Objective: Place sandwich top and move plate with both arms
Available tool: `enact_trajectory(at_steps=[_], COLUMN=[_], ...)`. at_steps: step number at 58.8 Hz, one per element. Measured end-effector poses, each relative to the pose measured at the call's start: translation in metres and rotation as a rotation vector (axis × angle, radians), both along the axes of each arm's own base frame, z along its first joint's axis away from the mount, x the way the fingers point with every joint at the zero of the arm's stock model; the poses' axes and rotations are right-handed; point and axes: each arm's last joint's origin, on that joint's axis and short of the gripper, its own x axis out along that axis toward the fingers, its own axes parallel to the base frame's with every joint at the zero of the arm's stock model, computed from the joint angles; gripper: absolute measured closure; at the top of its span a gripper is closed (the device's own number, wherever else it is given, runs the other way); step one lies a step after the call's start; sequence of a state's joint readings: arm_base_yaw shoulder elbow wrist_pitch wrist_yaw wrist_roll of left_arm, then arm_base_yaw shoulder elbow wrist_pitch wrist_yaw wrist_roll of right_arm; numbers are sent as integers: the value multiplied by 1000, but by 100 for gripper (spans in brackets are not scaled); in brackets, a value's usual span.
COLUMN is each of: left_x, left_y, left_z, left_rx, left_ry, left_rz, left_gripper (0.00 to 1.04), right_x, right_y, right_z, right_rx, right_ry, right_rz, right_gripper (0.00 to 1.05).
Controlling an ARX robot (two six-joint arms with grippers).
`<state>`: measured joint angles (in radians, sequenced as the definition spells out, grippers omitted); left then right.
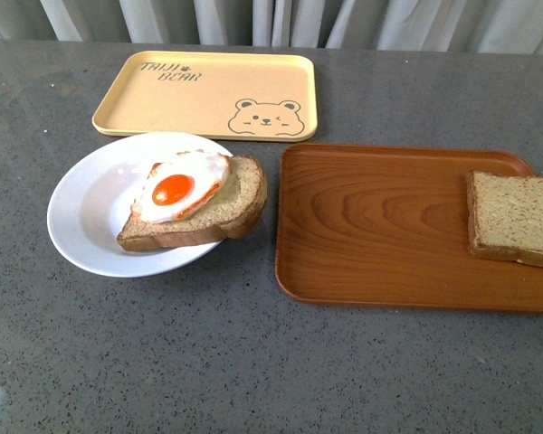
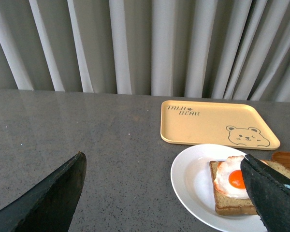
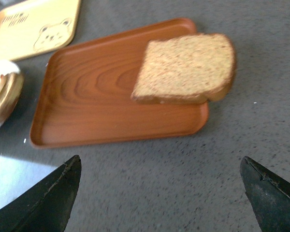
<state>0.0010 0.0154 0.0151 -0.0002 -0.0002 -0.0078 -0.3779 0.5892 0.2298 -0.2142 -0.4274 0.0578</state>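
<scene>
The sandwich top (image 1: 518, 219) is a plain brown bread slice lying at the right end of the brown wood-grain tray (image 1: 380, 226), overhanging its edge in the right wrist view (image 3: 186, 67). The white plate (image 1: 90, 203) on the left holds a bread slice with a fried egg (image 1: 176, 190). Neither arm shows in the front view. My left gripper (image 2: 164, 166) is open above the grey table, with the plate (image 2: 193, 179) by one finger. My right gripper (image 3: 159, 166) is open over bare table short of the tray (image 3: 87, 106).
A yellow bear tray (image 1: 199, 90) lies behind the plate, near the curtain at the table's far edge. The brown tray sits right beside the plate, almost touching it. Grey table surface (image 1: 253, 371) stretches in front of both.
</scene>
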Motion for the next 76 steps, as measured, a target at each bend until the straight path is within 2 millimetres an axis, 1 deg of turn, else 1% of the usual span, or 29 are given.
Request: enact_trajectory(at_steps=[6, 10, 13, 16, 20, 28, 36, 45, 53, 64, 76], left_x=[0, 0, 0, 0, 0, 0, 0, 0, 0, 0, 0], left_y=[0, 0, 0, 0, 0, 0, 0, 0, 0, 0, 0], left_z=[0, 0, 0, 0, 0, 0, 0, 0, 0, 0, 0], left_rx=[0, 0, 0, 0, 0, 0, 0, 0, 0, 0, 0], left_ry=[0, 0, 0, 0, 0, 0, 0, 0, 0, 0, 0], left_rz=[0, 0, 0, 0, 0, 0, 0, 0, 0, 0, 0], left_gripper=[9, 9, 9, 9, 9, 9, 9, 9, 9, 9, 9], right_x=[22, 36, 47, 56, 70, 87, 102, 121, 136, 158, 170], right_y=[-31, -50, -64, -72, -82, -92, -96, -93, -86, -71, -66], right_z=[3, 0, -6, -14, -29, -52, -64, -71, -75, -84, -91], right_rx=[31, 49, 75, 103, 136, 155, 169, 183, 214, 247, 306], right_ry=[9, 24, 54, 85, 140, 212, 237, 234, 237, 254, 269], right_rz=[-101, -150, -174, -172, -172, -181, -172, -161, -145, -131, -144], right_gripper=[9, 9, 9, 9, 9, 9, 9, 9, 9, 9, 9])
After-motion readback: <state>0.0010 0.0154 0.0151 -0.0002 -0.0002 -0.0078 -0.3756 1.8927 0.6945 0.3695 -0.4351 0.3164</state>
